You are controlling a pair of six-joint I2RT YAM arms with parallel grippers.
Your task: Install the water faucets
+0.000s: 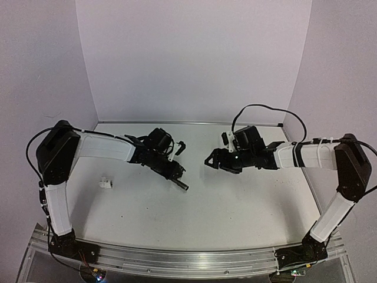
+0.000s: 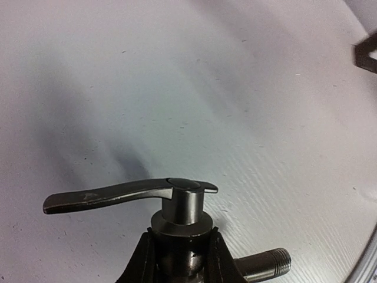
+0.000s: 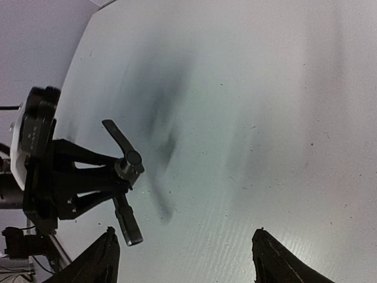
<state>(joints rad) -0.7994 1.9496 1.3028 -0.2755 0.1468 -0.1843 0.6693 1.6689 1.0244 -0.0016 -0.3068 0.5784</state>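
Toward the left of the overhead frame a tiny white fitting [image 1: 106,183] lies alone on the table [image 1: 235,206]. Just left of centre, the left gripper [image 1: 171,169] is pinched tight on the body of the dark tap [image 1: 182,185], holding it off the tabletop (the wrist view shows the lever handle jutting one way, the threaded spout the other). Right of centre, the right gripper [image 1: 211,160] faces it across a gap, fingers spread wide, holding and touching nothing.
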